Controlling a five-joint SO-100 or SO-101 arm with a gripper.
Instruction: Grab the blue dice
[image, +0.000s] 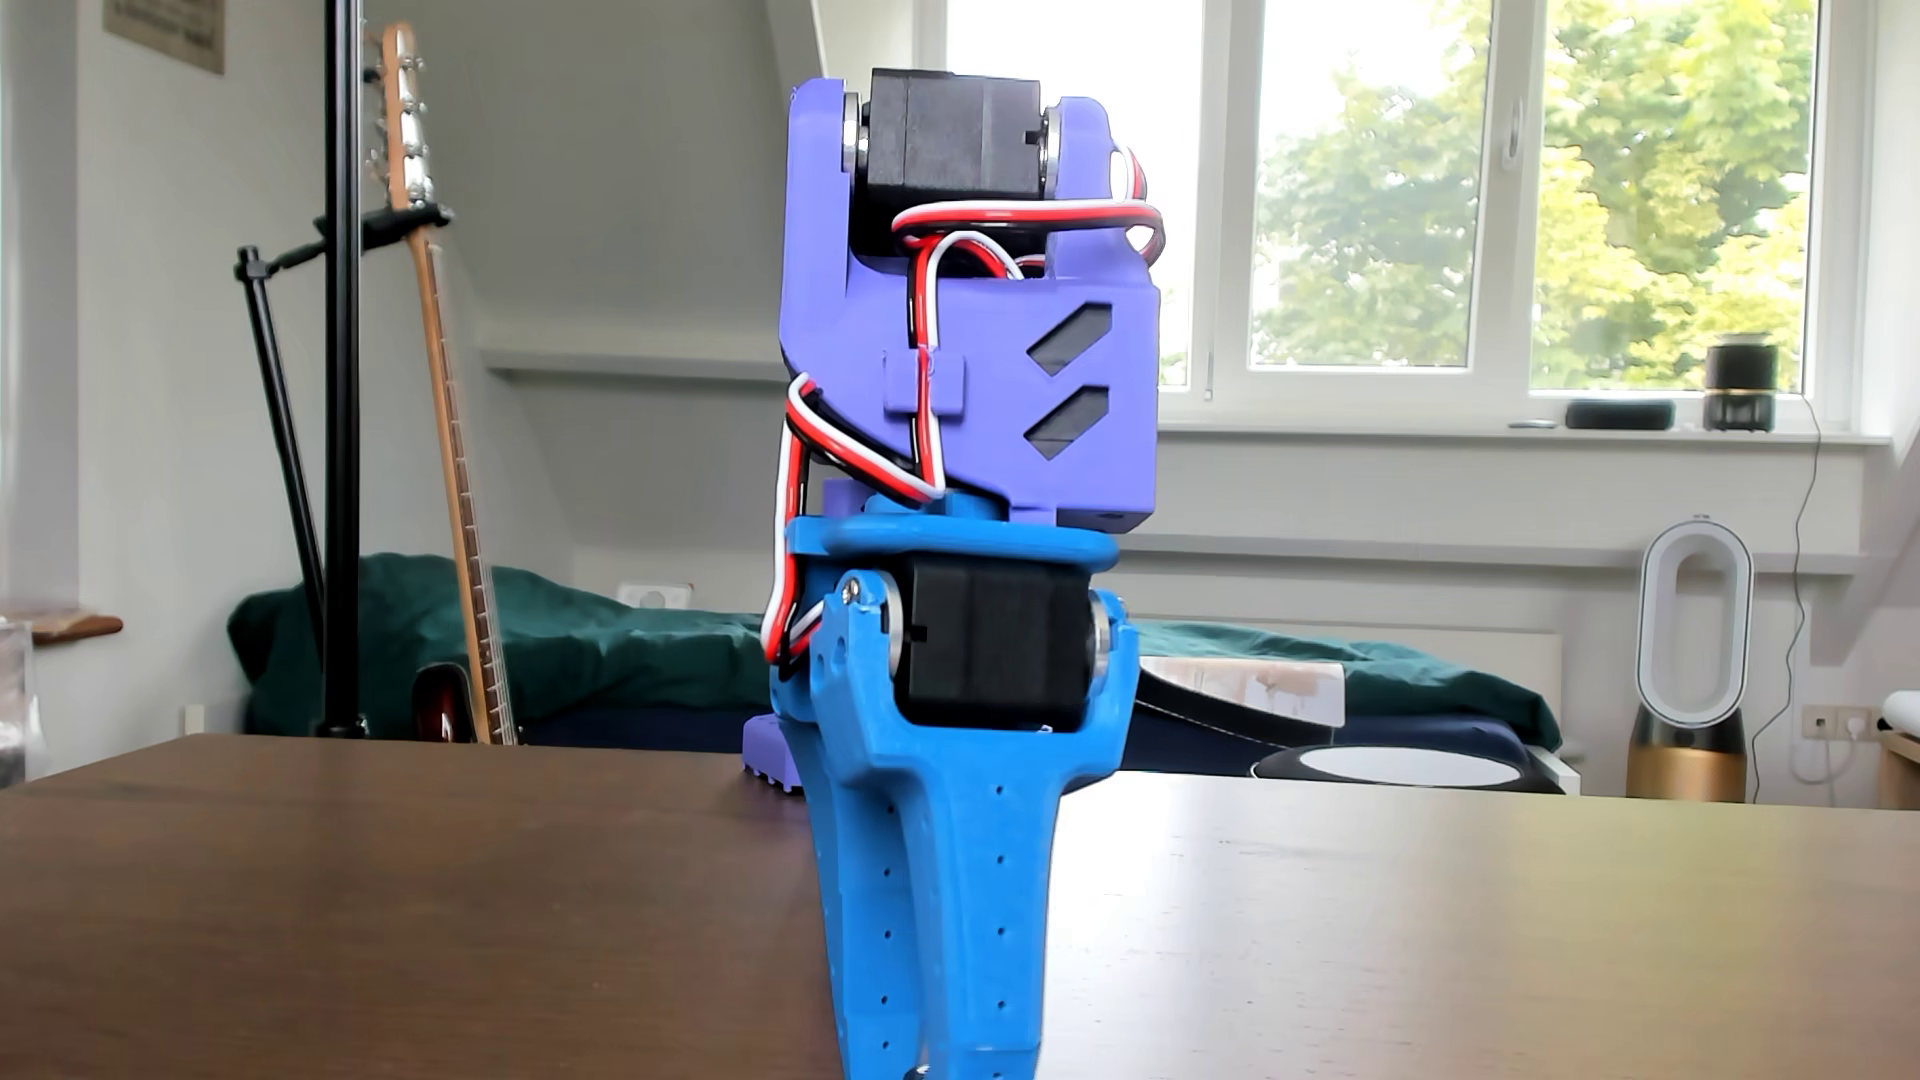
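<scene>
Pointing straight down in the centre of the frame, the pincer (940, 1070) reaches the bottom edge of the picture, where its two blue fingers (883, 935) run close together and nearly parallel. Their tips are cut off by the frame edge, so I cannot tell whether they are clenched, released, or grasping anything. The blue dice is nowhere in sight: no part of it shows on the brown table (364, 893), and if it is near the fingertips it lies below the lower edge or behind the fingers.

Above the fingers, the black servo (992, 654) sits in its blue bracket, and the purple wrist housing (987, 363) rises to the upper centre, with red, white and black wires (800, 488) looping down its left side. Part of the purple base (769, 763) peeks out behind, at mid-height. A guitar (447, 415) leans in the left background.

Judging from the posture, the arm looks to be at the reaching or descending stage over a spot on the table close to the camera. The next move calls for confirming the dice sits between the fingers, then closing on it squarely before lifting; from here neither alignment nor contact can be checked.
</scene>
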